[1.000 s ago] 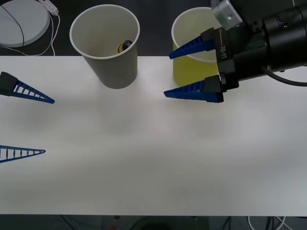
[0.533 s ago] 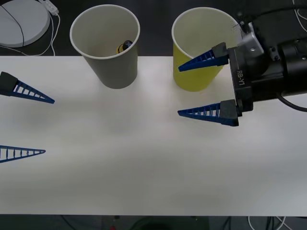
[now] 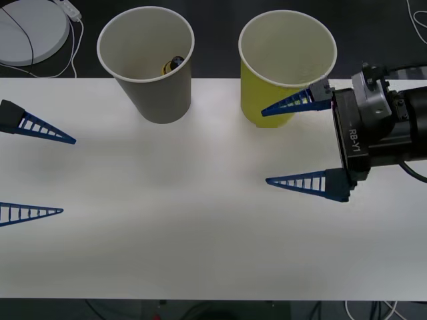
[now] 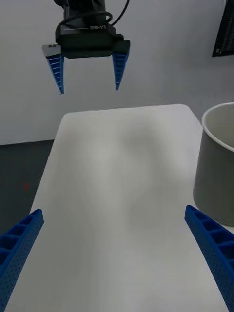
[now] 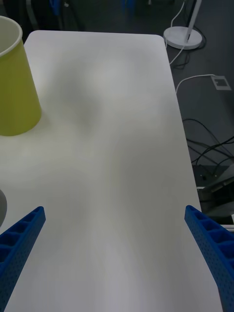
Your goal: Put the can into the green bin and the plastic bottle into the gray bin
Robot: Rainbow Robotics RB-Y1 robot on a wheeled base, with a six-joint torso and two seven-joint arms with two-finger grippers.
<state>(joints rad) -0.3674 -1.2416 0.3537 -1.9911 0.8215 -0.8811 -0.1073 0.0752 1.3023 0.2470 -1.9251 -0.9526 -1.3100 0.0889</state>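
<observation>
Two bins, gray bin (image 3: 146,60), green bin (image 3: 285,63), one plastic bottle (image 3: 173,65)

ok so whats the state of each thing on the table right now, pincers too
gray bin: upright, holds the plastic bottle
plastic bottle: inside the gray bin, black cap showing
green bin: upright, nothing showing inside
left pincer: open, empty, at the table's left edge
right pincer: open, empty, beside the green bin

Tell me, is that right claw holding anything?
No, the right gripper hangs open and empty over the table beside the green bin.
</observation>
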